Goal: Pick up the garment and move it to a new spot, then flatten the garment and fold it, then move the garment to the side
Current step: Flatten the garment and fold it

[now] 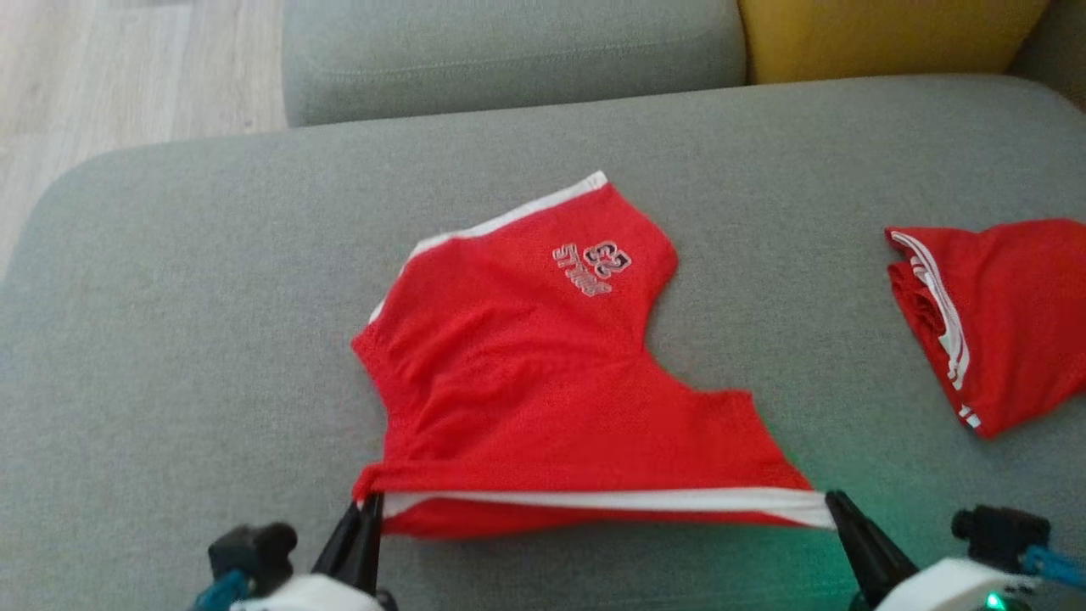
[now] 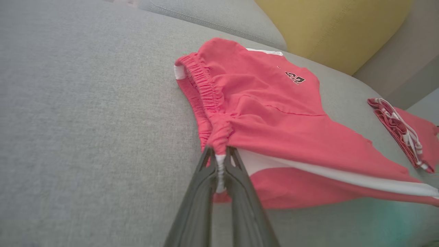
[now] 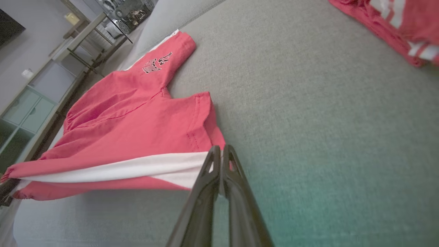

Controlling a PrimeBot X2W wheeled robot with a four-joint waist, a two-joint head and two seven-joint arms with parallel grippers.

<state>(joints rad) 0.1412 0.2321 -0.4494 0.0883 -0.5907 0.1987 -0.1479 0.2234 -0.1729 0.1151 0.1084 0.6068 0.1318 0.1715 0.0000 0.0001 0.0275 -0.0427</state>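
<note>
On the grey cushion (image 1: 170, 339), toward its near edge, my left gripper (image 1: 371, 501) was pinched on the waistband corner (image 2: 219, 137) of the red shorts (image 1: 526, 373); their white stripe (image 1: 594, 499) ran crosswise to my right gripper (image 1: 836, 501), closed on the hem (image 3: 200, 116).

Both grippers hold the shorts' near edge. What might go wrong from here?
The left gripper pinches only the bunched waistband corner of the shorts, the right gripper only a hem tip: either may slip when pulled. The far leg lies skewed, so a fold may come out crooked. A second red garment to the right could snag.
</note>
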